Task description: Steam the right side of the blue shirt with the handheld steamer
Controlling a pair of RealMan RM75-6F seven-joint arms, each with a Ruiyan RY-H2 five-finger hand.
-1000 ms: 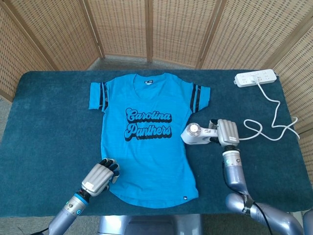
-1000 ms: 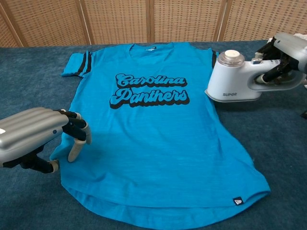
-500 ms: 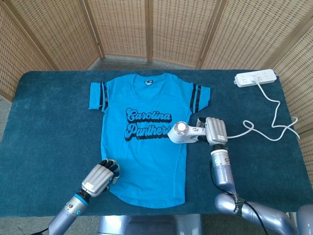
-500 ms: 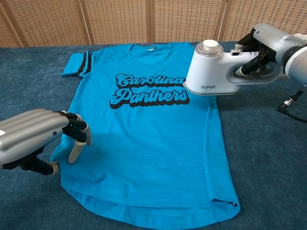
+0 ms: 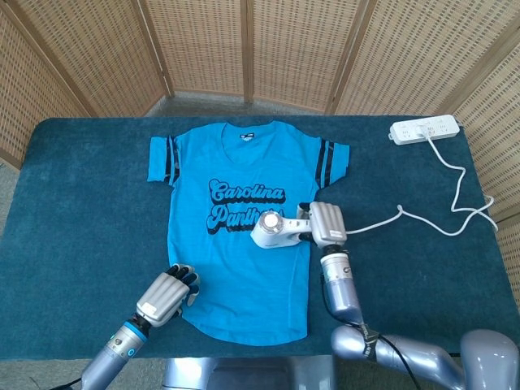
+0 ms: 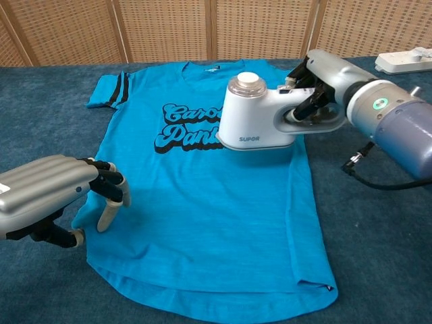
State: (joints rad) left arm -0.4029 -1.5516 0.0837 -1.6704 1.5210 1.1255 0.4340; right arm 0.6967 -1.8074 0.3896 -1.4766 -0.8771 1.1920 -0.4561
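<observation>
A blue shirt with "Carolina Panthers" lettering lies flat on the teal table, collar at the far side. My right hand grips the handle of the white handheld steamer. The steamer's head sits over the shirt's middle, covering the end of the lettering. The shirt's right edge runs straight, with a small fold at the hem corner. My left hand has its fingers curled, and the fingertips rest on the shirt's lower left hem.
A white power strip lies at the table's far right. Its white cord loops across the cloth toward the steamer. A dark cable trails by my right wrist. Wicker screens stand behind the table.
My right hand has carried the steamer leftward, from the table beside the shirt onto the shirt's middle. The shirt's lower right edge got drawn inward. My left hand stayed put.
</observation>
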